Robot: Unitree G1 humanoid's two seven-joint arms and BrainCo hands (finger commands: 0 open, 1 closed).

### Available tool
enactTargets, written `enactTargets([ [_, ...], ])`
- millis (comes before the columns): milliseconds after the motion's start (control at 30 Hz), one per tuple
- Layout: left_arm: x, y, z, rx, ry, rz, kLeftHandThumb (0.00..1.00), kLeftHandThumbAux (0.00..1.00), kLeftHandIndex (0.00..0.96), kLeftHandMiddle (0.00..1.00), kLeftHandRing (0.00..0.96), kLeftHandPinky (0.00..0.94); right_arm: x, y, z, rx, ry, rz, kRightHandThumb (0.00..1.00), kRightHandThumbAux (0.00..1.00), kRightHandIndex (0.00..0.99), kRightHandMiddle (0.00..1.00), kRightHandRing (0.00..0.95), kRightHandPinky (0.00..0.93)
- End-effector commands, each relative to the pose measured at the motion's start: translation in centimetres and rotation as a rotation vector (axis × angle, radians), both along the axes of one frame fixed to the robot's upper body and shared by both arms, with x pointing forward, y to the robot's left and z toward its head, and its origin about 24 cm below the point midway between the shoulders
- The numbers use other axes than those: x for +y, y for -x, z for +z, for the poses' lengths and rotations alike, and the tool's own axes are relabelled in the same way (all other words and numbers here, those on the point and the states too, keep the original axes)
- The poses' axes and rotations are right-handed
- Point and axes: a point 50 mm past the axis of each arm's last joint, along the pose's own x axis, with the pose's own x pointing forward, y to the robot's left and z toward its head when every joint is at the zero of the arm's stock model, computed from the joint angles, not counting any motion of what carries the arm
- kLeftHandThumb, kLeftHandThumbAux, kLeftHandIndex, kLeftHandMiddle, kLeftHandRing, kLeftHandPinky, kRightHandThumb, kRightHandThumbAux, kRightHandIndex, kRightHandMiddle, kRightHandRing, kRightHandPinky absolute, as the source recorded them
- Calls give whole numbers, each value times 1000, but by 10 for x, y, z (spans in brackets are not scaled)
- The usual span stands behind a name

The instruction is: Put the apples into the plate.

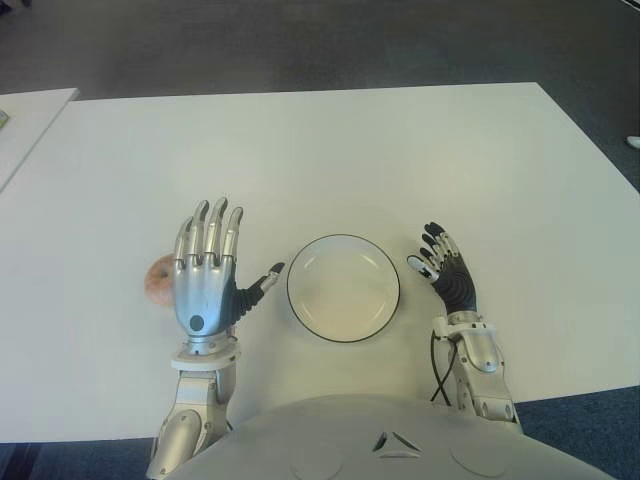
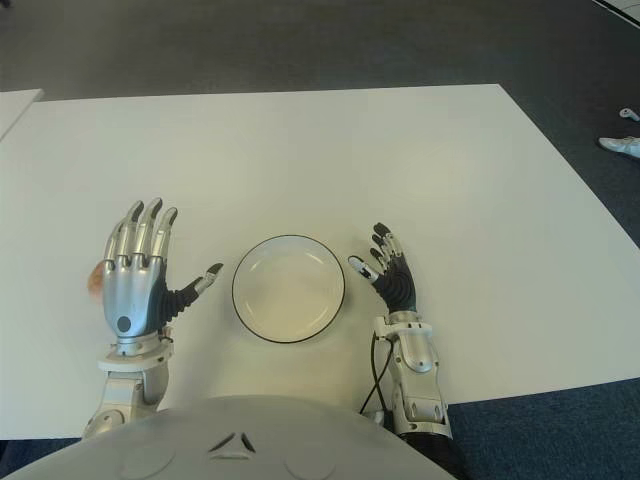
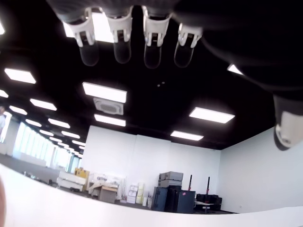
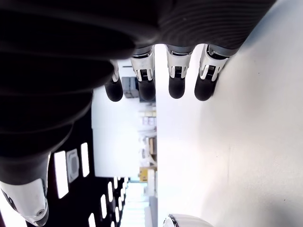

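A white plate point(image 1: 343, 287) with a dark rim sits on the white table point(image 1: 320, 150), with nothing in it. A reddish apple point(image 1: 158, 281) lies left of the plate, mostly hidden behind my left hand point(image 1: 206, 275). That hand is held above the table with fingers spread, palm facing forward, and holds nothing. My right hand point(image 1: 447, 272) shows just right of the plate, edge-on, fingers extended and empty. Only one apple is visible.
A second white table's corner point(image 1: 25, 115) shows at the far left. Dark carpet point(image 1: 300, 40) lies beyond the far edge. A black cable point(image 1: 438, 375) runs by my right forearm.
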Motion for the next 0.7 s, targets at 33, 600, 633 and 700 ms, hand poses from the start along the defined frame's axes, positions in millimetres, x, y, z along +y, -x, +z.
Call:
enactTargets([
  [33, 12, 1, 11, 39, -68, -6, 208, 396, 125, 73, 37, 6, 0, 0, -7, 31, 2, 5, 149, 648, 54, 28, 5, 32],
  [600, 40, -3, 40, 317, -343, -56, 124, 329, 38, 16, 0, 0, -3, 0, -12, 34, 5, 4, 116, 680, 34, 1, 0, 0],
  [633, 45, -3, 41, 333, -362, -44, 120, 323, 34, 16, 0, 0, -4, 0, -12, 31, 6, 2, 114, 681, 34, 1, 0, 0],
  [700, 50, -2, 43, 350, -381, -32, 115, 311, 35, 22, 0, 0, -4, 0, -13, 27, 7, -1, 113, 680, 38, 4, 0, 3],
])
